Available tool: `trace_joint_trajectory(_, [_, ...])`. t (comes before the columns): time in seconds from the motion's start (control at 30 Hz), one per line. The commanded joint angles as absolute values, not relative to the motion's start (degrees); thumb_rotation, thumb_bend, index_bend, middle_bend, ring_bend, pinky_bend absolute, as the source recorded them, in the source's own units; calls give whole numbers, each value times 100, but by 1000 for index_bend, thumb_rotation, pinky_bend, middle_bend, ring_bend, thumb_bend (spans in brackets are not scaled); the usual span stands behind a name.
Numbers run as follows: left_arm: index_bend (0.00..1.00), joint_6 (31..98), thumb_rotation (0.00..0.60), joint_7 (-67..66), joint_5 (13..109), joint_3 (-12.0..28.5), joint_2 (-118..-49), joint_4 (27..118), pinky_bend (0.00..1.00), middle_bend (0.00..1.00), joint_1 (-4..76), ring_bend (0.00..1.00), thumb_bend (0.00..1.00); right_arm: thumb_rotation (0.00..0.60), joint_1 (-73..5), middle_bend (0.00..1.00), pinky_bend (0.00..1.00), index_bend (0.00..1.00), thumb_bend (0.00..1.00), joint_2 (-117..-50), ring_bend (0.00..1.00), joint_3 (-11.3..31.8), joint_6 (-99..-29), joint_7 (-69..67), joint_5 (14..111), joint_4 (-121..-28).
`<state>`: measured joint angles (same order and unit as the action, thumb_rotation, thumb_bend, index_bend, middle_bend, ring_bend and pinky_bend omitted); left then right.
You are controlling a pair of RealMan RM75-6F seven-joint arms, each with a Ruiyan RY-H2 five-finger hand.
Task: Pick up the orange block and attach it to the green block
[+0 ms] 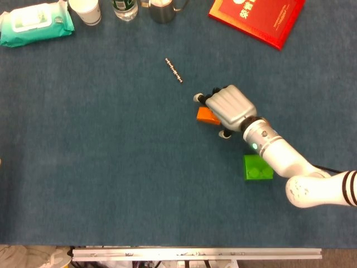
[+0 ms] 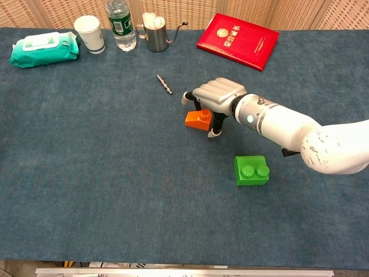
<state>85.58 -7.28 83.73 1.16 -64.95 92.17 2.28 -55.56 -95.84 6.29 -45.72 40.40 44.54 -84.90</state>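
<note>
Green block [image 2: 251, 169] sits nearest the robot, studs up, on the blue cloth; it is well apart from the orange block [image 2: 198, 119], which lies further away and to the left.

Right hand [image 2: 214, 98] is directly over the orange block, palm down, fingers draped to the far and near sides of it. In the head view the hand [image 1: 228, 106] covers only the right part of the block [image 1: 205, 115]; most of it shows. Whether the fingers already clamp the block or only bracket it, I cannot tell. The block rests on the cloth, not lifted.

Step in hand, by my reading: securing the grasp. To do it well, the thumb and opposing fingers should close on two flat opposite sides, below the stud, so the underside stays free to seat on the green studs. Close squarely; a skewed squeeze would likely twist the small block on the soft cloth. Lift straight up before moving toward the green block.

Left hand: not seen in either view.

Surface: table [image 2: 104, 184] covered in dark blue fabric. A thin metal rod [image 2: 165, 84] lies beyond the orange block. Along the far edge, left to right: wipes pack [image 2: 42, 48], paper cup [image 2: 89, 33], bottle [image 2: 121, 25], steel pitcher [image 2: 155, 33], red booklet [image 2: 237, 37]. Woven panelling stands behind the table.
</note>
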Motion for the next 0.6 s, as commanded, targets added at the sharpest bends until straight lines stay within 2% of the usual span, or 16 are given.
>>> trace_joint_trajectory(0.03, [169,8564,600,-710,8351,118,-6491,9201,127,192,213,184,173,600,-5605,410,396,205,82,-9624,280,599,-4565,4032,4476,-8493])
trace_joint_trajectory(0.4, [169,8621,600,-556,8314,110,-6483,9106,127,192,132,184,173,600,-5640,410,396,214,86,-9662,279,455,-4837,3997,4711,-8521])
trace_joint_trajectory(0.6, [169,8633,600,-529,8357,109,-6492,9075,127,192,131,184,173,600,-5652,385,396,361,135,-9639,279,436,-5008,4110,4735,-8495])
